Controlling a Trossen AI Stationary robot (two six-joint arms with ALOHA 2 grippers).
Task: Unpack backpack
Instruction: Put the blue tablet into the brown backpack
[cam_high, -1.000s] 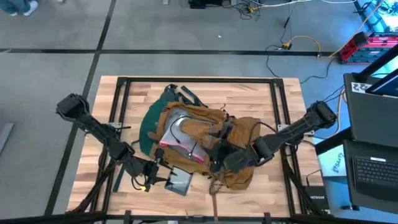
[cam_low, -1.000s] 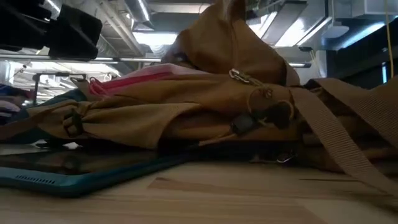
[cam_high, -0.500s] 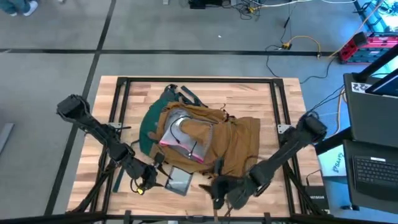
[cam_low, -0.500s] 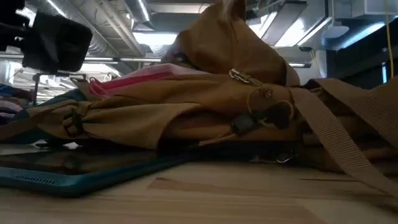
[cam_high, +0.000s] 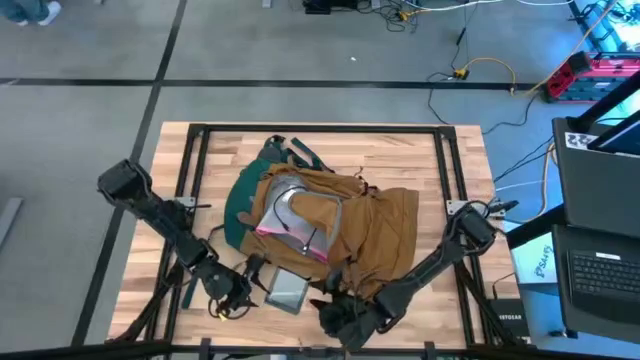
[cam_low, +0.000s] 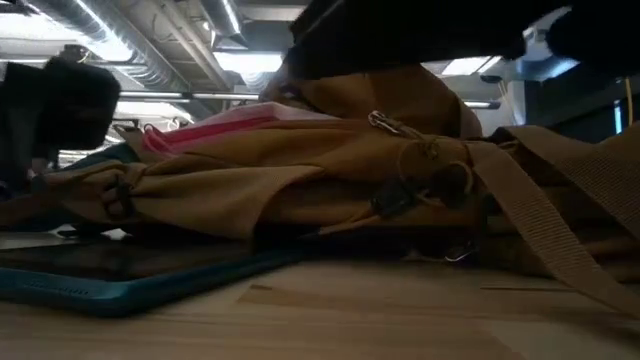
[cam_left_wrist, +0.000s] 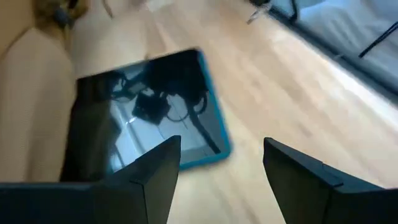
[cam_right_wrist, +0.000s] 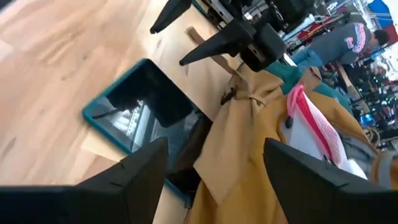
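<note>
The left gripper (cam_high: 243, 287) is held just above the table's near left part, its fingers (cam_left_wrist: 155, 168) spread apart with nothing between them, right beside a teal-edged tablet (cam_high: 286, 291) that lies flat on the wood. The right gripper (cam_high: 335, 312) is positioned at the near edge of the table, also with its fingers (cam_right_wrist: 143, 163) parted and empty, just in front of the backpack's tan flap. The backpack (cam_high: 375, 235) is laid flat across the middle of the wooden table (cam_high: 450, 190), its opening turned upward, and a clear pink-edged pouch (cam_high: 295, 232) is seen resting in that opening. The tablet's far end is tucked under the backpack's fabric.
</note>
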